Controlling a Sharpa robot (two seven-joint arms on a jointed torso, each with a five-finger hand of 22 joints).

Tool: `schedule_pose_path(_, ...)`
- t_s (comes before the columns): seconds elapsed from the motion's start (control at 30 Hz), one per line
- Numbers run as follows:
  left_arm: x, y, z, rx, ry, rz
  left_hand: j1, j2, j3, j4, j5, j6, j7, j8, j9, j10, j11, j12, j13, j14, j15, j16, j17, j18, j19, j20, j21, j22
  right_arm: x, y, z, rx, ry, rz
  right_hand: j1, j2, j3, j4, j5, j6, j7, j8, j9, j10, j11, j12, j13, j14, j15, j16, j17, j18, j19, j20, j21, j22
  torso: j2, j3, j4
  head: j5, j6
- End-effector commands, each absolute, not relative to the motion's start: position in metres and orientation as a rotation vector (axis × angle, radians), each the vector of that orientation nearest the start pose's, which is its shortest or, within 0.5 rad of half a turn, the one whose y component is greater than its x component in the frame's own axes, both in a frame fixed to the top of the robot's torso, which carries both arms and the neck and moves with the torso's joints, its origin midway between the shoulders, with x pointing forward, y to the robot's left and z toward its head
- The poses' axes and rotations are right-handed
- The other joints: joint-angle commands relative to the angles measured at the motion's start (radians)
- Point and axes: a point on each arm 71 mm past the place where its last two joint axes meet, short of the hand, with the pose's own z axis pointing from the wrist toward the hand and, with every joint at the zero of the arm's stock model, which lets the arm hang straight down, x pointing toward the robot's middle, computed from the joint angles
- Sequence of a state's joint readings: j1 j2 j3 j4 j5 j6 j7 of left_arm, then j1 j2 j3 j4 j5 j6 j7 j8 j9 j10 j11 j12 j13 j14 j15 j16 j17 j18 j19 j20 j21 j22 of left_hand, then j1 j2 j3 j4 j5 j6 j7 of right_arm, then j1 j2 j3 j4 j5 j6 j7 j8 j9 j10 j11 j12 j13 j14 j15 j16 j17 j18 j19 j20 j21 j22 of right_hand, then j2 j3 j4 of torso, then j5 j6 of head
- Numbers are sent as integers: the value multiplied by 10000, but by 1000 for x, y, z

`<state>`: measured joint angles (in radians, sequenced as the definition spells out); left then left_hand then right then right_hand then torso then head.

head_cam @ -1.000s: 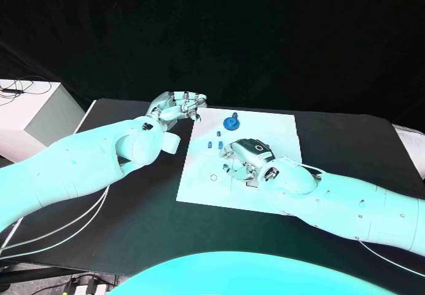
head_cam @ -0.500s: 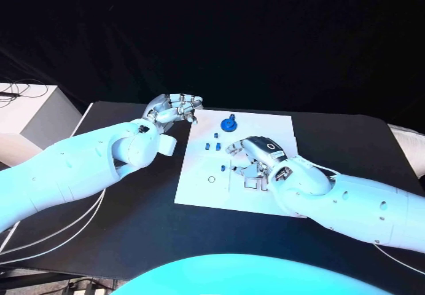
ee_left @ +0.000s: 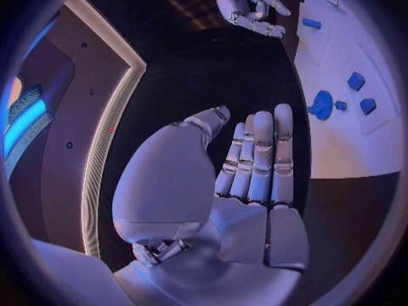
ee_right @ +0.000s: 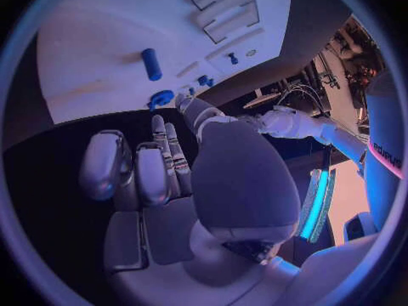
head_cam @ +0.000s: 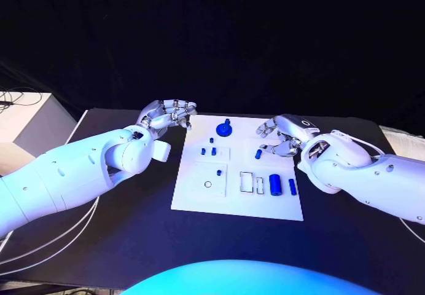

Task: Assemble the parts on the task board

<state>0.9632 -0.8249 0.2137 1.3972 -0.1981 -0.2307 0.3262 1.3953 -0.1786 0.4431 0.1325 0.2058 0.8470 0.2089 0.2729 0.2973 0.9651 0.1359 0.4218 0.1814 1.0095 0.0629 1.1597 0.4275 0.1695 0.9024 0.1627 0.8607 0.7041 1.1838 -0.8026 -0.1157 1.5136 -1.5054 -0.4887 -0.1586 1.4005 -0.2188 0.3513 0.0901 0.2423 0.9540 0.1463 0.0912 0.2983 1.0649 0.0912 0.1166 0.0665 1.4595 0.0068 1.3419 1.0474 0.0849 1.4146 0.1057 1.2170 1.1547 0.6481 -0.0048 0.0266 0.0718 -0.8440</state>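
Note:
The white task board (head_cam: 239, 206) lies in the middle of the black table. On it are a round blue knob (head_cam: 223, 129) at the far edge, small blue pieces (head_cam: 209, 150) below it, a blue cylinder (head_cam: 276, 183) and a thinner blue pin (head_cam: 292, 186). My left hand (head_cam: 168, 114) hovers off the board's far left corner, holding nothing. My right hand (head_cam: 284, 132) hovers over the board's far right part, fingers loosely curved, nothing in them; a small blue piece (head_cam: 260, 153) lies just beneath its fingertips. In the wrist views both palms, left hand (ee_left: 247, 177) and right hand (ee_right: 162, 177), are bare.
Pale slots (head_cam: 247, 181) and a small ring (head_cam: 208, 184) mark the board's near half. A white box (head_cam: 22, 120) stands off the table's left edge. Cables hang at the near left. Black table surface surrounds the board (ee_right: 111, 54).
My right hand has lifted from the board's middle and moved to its far right part, uncovering the slots, cylinder and pin. The left hand stays about where it was.

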Motion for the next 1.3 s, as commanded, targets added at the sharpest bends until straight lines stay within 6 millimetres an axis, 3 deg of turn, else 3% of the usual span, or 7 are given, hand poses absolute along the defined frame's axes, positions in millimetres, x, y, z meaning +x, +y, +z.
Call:
schedule_pose_path(0.03, 497, 238, -215, -11098, 14177, -15169, 89, 36, -26, 58, -7, 43, -26, 47, 9, -62, 1, 34, 1, -15, 21, -58, -9, 144, 88, -6, -33, -9, 480, -194, -211, -1560, 16481, 6261, 125, -18, 60, 6, 61, 83, 11, 10, -17, 63, 21, 30, -9, 187, -15, 51, 23, 43, 82, -19, 32, 20, -6, -3, -3, -33, 40)
schedule_pose_path(0.23, 497, 238, -216, -11103, 14193, -15177, 98, 36, -30, 61, -9, 46, -29, 55, 10, -57, -1, 44, 2, -17, 20, -59, -9, 144, 90, -7, -37, -11, 485, -200, -212, -2028, 16700, 5766, 114, -81, 68, 20, 37, 94, -30, 7, -24, 45, 22, 18, -15, 195, -14, 83, 70, 35, 98, -21, 58, 55, 7, -1, 5, -61, 38)
schedule_pose_path(0.37, 497, 238, -216, -11105, 14197, -15176, 100, 36, -31, 62, -10, 47, -30, 58, 10, -55, -2, 47, 3, -17, 19, -60, -10, 144, 91, -8, -38, -12, 487, -200, -215, -2308, 17004, 5508, 84, -116, 66, 53, 6, 104, -70, 7, -30, 48, 19, 18, -13, 194, -13, 92, 67, 33, 105, -23, 66, 68, 7, -21, 2, -79, 40)
schedule_pose_path(0.57, 497, 238, -216, -11112, 14221, -15215, 100, 36, -31, 62, -10, 47, -30, 58, 10, -55, -2, 47, 3, -17, 19, -60, -10, 144, 91, -8, -38, -12, 490, -195, -222, -2635, 17527, 5299, 81, -108, 99, 84, -7, 142, -93, 20, -29, 92, 9, 38, -6, 185, -18, 88, 39, 37, 99, -26, 48, 51, 17, -12, 12, -78, 3)
schedule_pose_path(0.73, 497, 236, -216, -11109, 14239, -15270, 105, 42, -33, 69, -11, 54, -33, 68, 11, -48, -5, 58, 5, -17, 18, -61, -10, 144, 94, -9, -42, -14, 490, -189, -227, -2813, 17841, 5300, 106, -104, 225, 128, 8, 255, -96, 63, -25, 187, -9, 72, -1, 171, -33, 93, 18, 36, 104, -37, 50, 69, 14, -29, 35, -73, -29)
schedule_pose_path(0.87, 497, 236, -216, -11111, 14240, -15272, 110, 49, -33, 73, -11, 62, -36, 77, 13, -40, -8, 66, 7, -16, 16, -60, -10, 144, 96, -10, -44, -16, 490, -186, -229, -2900, 17926, 5283, 103, -123, 321, 165, 2, 341, -81, 95, -21, 258, -24, 89, 0, 167, -45, 105, 20, 35, 106, -48, 49, 77, 8, -17, 10, -57, -48)
schedule_pose_path(1.3, 496, 237, -216, -11117, 14250, -15261, 110, 49, -33, 73, -11, 62, -36, 77, 13, -40, -8, 66, 7, -16, 16, -60, -10, 144, 96, -10, -44, -16, 488, -174, -233, -3149, 18037, 5433, 37, -238, 795, 326, 8, 603, -73, 187, -12, 633, -85, 109, 20, 166, -97, 159, 44, 8, 164, -96, 145, 225, 0, -22, 17, -50, -95)
